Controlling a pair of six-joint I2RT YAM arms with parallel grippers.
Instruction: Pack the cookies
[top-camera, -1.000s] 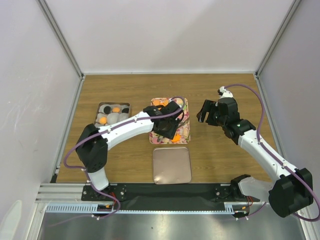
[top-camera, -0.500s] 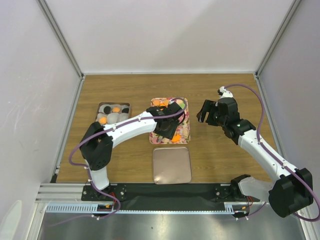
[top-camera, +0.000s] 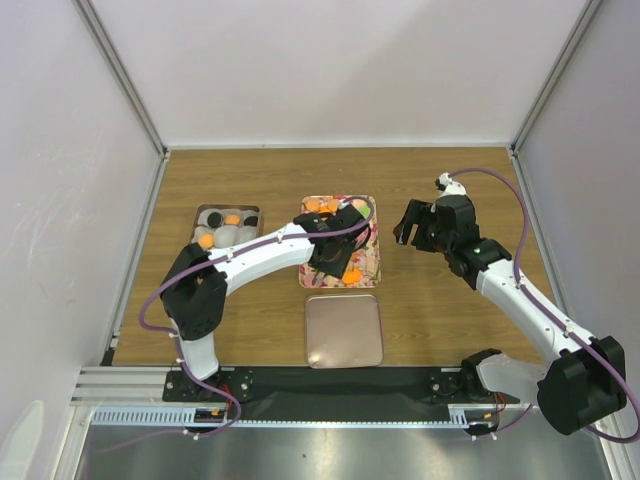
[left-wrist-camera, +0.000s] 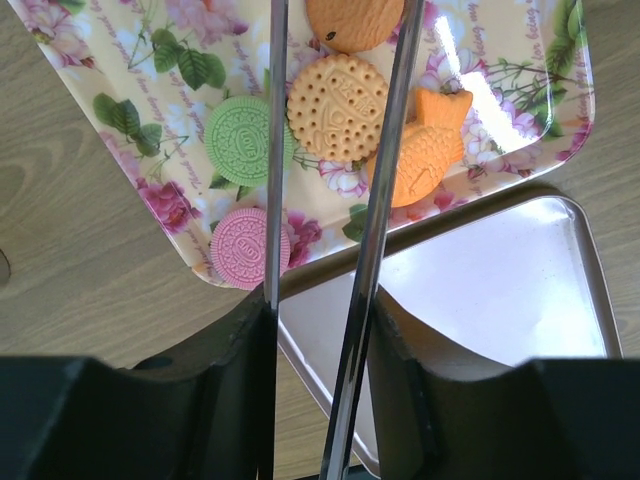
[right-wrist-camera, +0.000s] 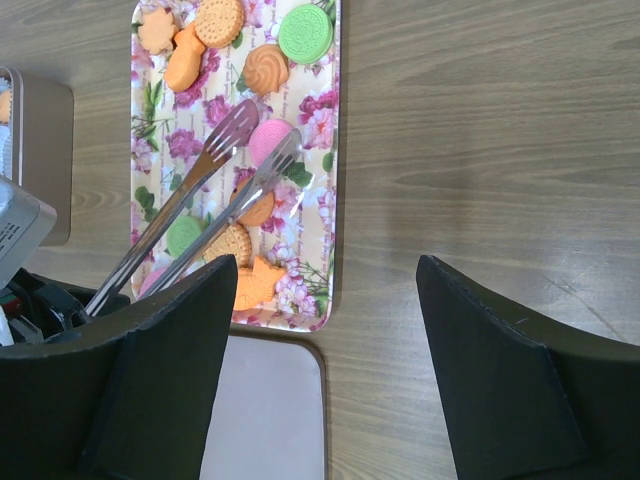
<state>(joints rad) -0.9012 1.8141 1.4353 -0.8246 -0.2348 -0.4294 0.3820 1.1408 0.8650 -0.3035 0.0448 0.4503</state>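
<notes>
Nearest me: plain metal lid (top-camera: 344, 330), flat on the table (top-camera: 430, 330), just beside the near end of the floral tray (left-wrist-camera: 150, 170). My left pincer (left-wrist-camera: 322, 335) is clamped on metal tongs (left-wrist-camera: 377, 200). The tong arms reach out over the tray, tips a little apart, one above a pink biscuit. The cookies (left-wrist-camera: 337, 108) lie loose on the tray: small flat pieces, mostly orange (round dotted, swirl, leaf, fish shape), plus green and pink embossed rounds. More sit in the tin (top-camera: 225, 207) left of the tray: orange, black, pale. My right pincer (right-wrist-camera: 325, 265) hangs wide open, holding nothing, above the table right of the tray.
</notes>
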